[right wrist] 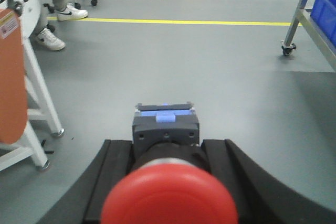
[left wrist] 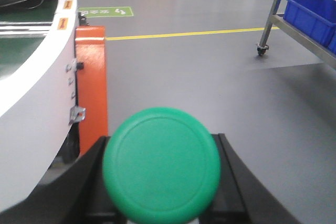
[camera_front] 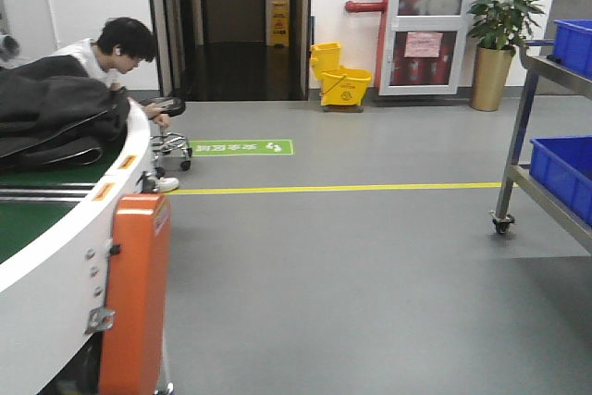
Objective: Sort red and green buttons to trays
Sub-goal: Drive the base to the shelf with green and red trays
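Yellow mop bucket (camera_front: 339, 74) nr potted plant (camera_front: 500, 42), seated person (camera_front: 109, 51).

left pincer (left wrist: 160, 192): black, flat angled fingers | right pincer (right wrist: 168, 187): same

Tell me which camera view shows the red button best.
The right wrist view: the red button sits close up between the right gripper fingers, its dark body and blue-topped base visible. The left wrist view shows only the green button; the exterior front view shows no button at all.
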Tool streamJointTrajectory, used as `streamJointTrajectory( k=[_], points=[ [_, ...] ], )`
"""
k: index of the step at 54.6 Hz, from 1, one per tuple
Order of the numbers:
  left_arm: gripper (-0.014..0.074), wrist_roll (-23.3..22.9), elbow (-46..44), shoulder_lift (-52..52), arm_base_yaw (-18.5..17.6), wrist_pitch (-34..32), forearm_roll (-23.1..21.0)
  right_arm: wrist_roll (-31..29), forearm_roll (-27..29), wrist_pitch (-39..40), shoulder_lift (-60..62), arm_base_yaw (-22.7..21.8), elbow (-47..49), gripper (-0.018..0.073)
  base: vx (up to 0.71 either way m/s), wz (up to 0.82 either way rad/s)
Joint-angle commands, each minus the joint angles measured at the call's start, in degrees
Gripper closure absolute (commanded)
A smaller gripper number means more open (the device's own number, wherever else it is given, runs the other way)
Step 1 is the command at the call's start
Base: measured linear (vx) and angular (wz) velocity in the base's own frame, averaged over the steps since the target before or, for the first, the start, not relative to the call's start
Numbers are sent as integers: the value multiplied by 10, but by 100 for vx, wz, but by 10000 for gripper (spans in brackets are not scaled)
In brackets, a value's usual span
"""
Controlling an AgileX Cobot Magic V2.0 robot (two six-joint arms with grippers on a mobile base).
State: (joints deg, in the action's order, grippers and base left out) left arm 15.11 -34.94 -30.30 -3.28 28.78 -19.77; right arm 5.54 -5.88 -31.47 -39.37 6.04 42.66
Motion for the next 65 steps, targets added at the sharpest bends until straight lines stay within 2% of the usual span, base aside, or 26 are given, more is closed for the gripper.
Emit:
streamJointTrajectory(
  k=[1,65],
  points=[
    [596,-1,-15,-1,-4,-48,-12,-2,-6,50,1,1,16,568,45,-21],
    [596,-1,-15,-1,-4,-48,-12,-2,-6,51,1,1,16,568,47,-23]
  ],
)
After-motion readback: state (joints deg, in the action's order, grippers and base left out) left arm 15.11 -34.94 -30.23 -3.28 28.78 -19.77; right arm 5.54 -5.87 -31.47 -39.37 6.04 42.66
